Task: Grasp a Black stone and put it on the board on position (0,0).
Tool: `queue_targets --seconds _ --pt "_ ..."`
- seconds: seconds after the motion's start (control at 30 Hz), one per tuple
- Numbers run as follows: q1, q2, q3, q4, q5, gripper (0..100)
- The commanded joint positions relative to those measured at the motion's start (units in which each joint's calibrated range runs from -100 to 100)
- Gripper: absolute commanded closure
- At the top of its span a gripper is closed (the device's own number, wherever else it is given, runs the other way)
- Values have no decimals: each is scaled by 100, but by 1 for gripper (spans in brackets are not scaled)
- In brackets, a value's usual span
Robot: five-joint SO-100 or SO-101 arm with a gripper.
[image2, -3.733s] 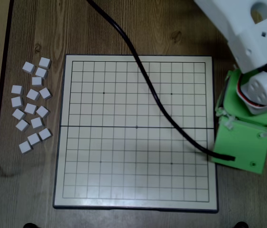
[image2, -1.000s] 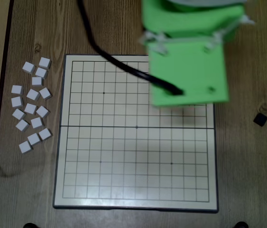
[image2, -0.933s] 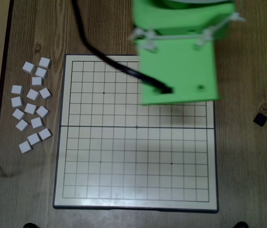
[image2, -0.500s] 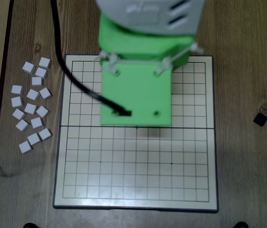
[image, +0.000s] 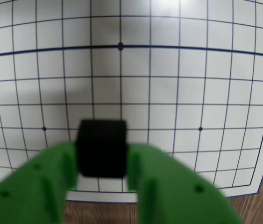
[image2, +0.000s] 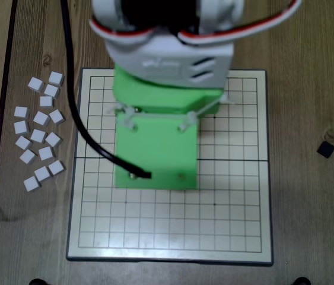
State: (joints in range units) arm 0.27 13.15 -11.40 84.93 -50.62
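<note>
Hiding position (0,0) overhead, end effector blurred, clamping Black stone

Bare board ahead — no obstacles

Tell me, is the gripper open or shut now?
Shut on the Black stone: in the wrist view both green fingers press its sides.

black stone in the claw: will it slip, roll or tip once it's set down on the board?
The stone looks like a rigid, matte cube pinched squarely on two flat sides by the claw, so slipping seems unlikely. Flat faces suggest it won't roll, and it's squat, so it probably sits stable on the flat board. Likely light for its size.
</note>
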Motion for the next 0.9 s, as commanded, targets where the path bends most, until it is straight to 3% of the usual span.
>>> queue_targets --seconds 0.0,0.87 --pt "32 -73 -97 -113 49 94" --pt "23 639 261 -923 190 94"
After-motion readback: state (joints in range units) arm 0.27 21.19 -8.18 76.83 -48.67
